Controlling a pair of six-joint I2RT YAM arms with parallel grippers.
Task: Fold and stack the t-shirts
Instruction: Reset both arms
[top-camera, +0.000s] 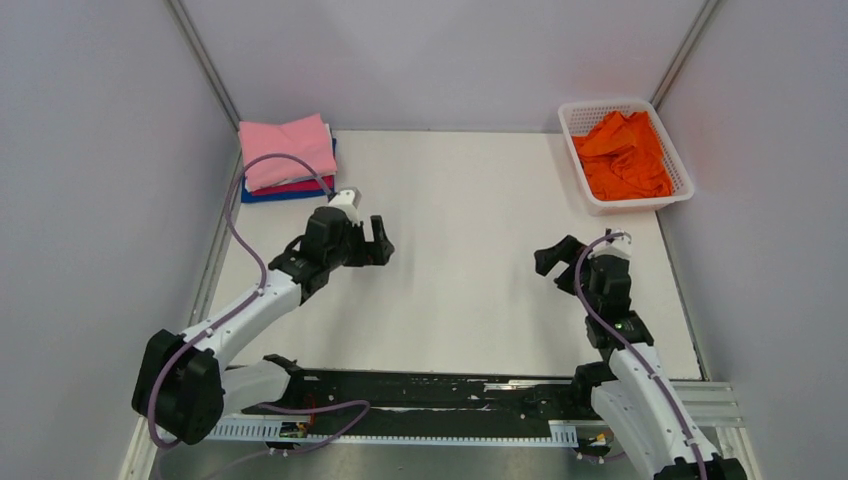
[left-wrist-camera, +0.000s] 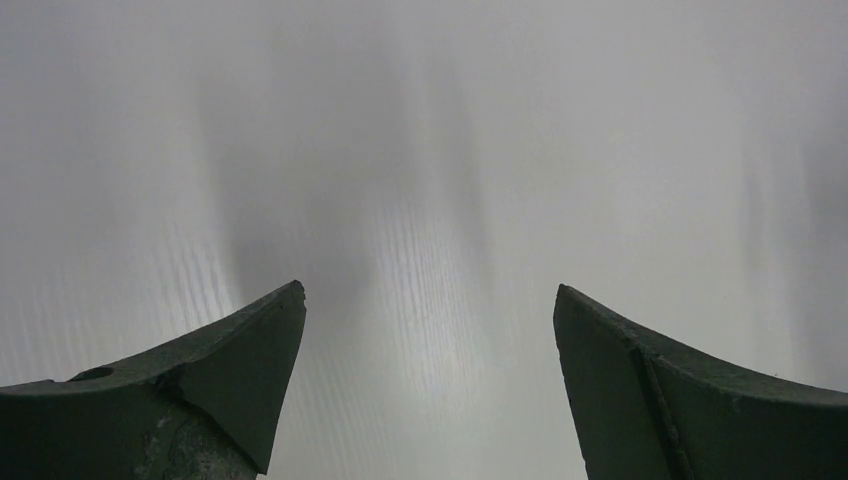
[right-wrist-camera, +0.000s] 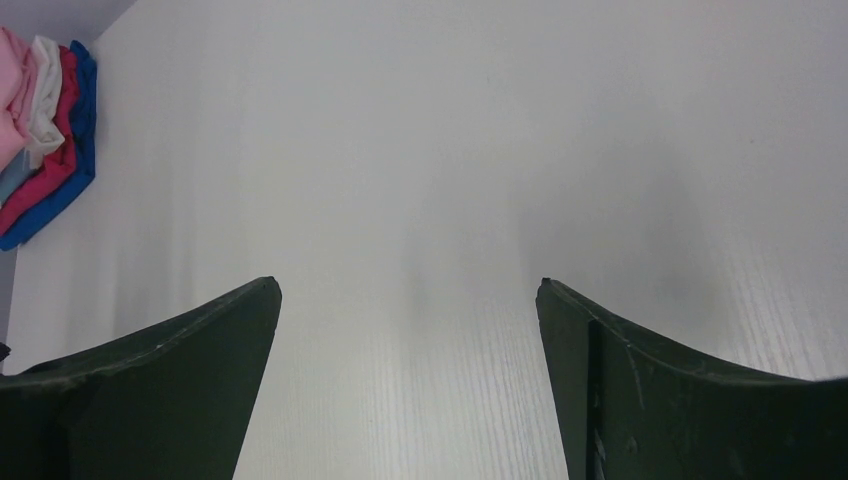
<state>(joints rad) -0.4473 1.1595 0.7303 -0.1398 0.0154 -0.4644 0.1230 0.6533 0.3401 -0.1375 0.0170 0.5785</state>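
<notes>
Both the left gripper (top-camera: 383, 243) and the right gripper (top-camera: 552, 268) hang spread and empty before the basket (top-camera: 610, 103), probably ready for the orange t-shirt (top-camera: 625, 155) inside it, the folded stack (top-camera: 288, 150) far left of it; wrist views show parted fingers (left-wrist-camera: 220, 380) above the table (left-wrist-camera: 430, 150).

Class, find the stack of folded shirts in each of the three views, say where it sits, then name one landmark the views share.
Top external: the stack of folded shirts lies at the far left corner, pink on top.
Left wrist: not in it.
Right wrist: the stack of folded shirts is at the upper left edge, partly cut off.
Shared landmark: the white table.
</notes>
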